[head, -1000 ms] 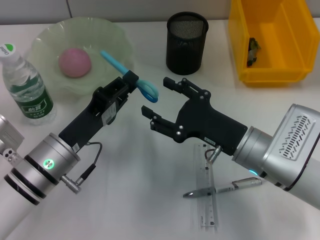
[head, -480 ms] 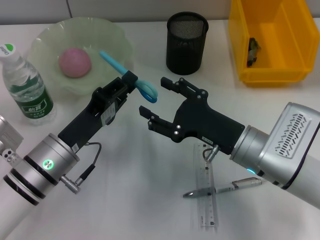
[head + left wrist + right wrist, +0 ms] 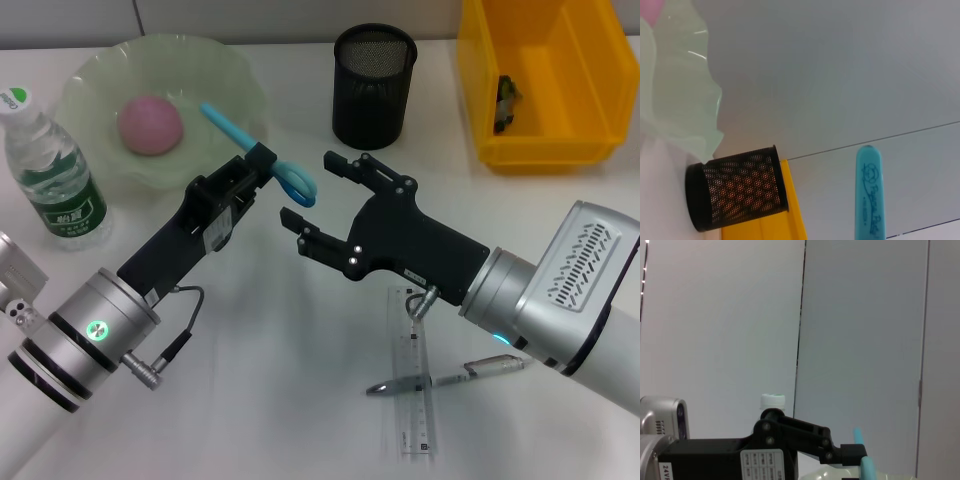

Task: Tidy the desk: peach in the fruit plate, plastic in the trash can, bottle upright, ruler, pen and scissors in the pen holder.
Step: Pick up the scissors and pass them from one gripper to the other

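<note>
My left gripper [image 3: 262, 160] is shut on the blue scissors [image 3: 297, 182] and holds them in the air in front of the fruit plate [image 3: 225, 60]. Their closed blades [image 3: 228, 124] point toward the plate, and the blue tip [image 3: 868, 192] shows in the left wrist view. My right gripper [image 3: 312, 190] is open just right of the scissors' handle loop, not touching it. The pink peach [image 3: 150, 125] lies in the plate. The bottle [image 3: 55, 170] stands upright at far left. The black mesh pen holder [image 3: 373, 85] is behind. The ruler [image 3: 416, 385] and pen [image 3: 450, 378] lie crossed at front right.
A yellow bin [image 3: 590, 90] at the back right holds a dark crumpled piece of plastic [image 3: 507, 100]. The right gripper's black body [image 3: 570, 300] hangs over the ruler's far end. From the right wrist, the left gripper [image 3: 850, 452] with the scissors [image 3: 867, 465] is in view.
My right gripper has edged slightly left toward the scissors' handle, still open. The left gripper and the scissors have stayed put.
</note>
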Motion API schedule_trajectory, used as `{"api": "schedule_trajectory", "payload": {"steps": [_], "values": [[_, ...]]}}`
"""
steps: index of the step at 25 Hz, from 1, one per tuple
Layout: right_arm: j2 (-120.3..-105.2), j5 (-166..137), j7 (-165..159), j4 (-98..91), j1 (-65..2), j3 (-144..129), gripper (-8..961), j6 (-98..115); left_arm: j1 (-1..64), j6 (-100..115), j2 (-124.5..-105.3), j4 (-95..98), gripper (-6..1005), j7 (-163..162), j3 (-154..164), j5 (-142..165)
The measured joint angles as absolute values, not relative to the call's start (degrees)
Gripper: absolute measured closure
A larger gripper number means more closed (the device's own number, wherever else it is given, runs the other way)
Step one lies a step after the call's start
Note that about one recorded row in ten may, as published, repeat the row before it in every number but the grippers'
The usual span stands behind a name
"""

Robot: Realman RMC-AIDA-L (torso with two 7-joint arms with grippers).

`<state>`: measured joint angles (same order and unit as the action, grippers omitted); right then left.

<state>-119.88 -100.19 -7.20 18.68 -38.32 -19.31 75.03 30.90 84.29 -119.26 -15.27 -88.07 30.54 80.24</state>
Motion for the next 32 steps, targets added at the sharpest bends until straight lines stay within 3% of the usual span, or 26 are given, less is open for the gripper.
{"api": "schedule_trajectory", "payload": {"steps": [32], "values": [[-119.97,-100.19,-4.23,18.56,-38.76,-18.18,198,74.59,31.6,83.33,-119.26,-16.45,800,-87.06,30.19,80.24]]}}
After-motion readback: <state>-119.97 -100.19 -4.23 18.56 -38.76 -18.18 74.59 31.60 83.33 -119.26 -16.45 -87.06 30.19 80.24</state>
